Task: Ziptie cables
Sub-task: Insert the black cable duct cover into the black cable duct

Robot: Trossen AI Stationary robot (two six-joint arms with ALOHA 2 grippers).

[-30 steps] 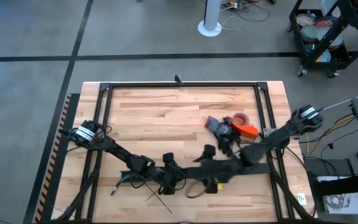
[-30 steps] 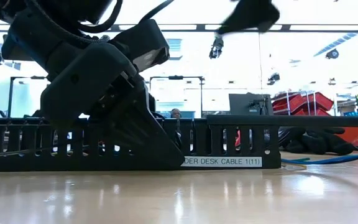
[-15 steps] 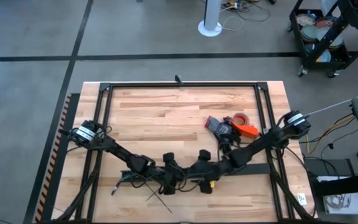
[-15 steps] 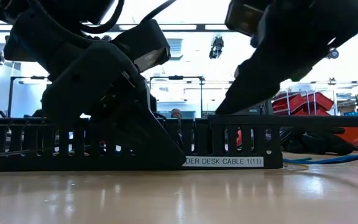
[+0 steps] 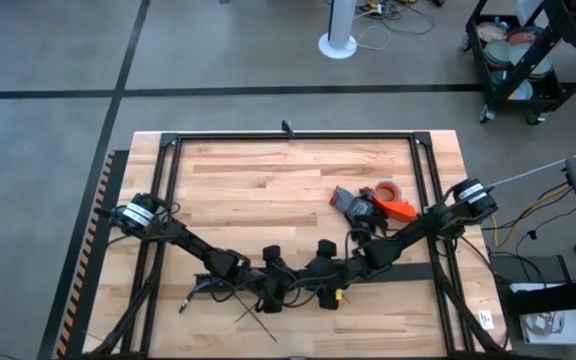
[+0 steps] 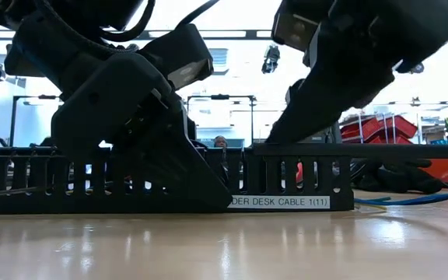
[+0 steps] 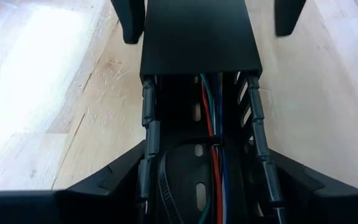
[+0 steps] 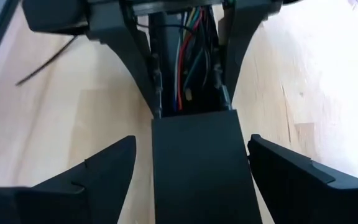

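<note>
A long black comb-toothed duct [image 5: 416, 272] lies along the table's near part, its base flat on the wood. Red, green and blue cables [image 7: 215, 124] run inside its open stretch, with a looped dark ziptie [image 7: 182, 146] around them. A black cover [image 8: 197, 162] closes the rest. My left gripper [image 5: 281, 285] is shut on the open stretch. Just to its right, my right gripper [image 5: 326, 274] stands open over the covered part, one finger on either side with wood showing between. Loose zipties [image 5: 254, 312] lie on the table near the left gripper. My left gripper clasps the duct's two toothed side walls [image 7: 146, 140] between its fingers [image 7: 114, 177], close to the edge of the cover. The fingers come slanting down from the table's left and lie along the duct. The duct stays flat on the table.
A red tape roll [image 5: 387, 189] and an orange-and-black tool [image 5: 373, 208] lie behind the duct at the right. Black frame rails [image 5: 288, 135] border the table. A blue cord [image 6: 387, 201] lies right of the duct's end. The table's far half is bare wood [image 5: 268, 180] left of the tape roll, tool and gloves.
My right gripper has come down and toward the table's left along the duct, ending astride the covered part close to my left gripper. The duct has stayed in place.
</note>
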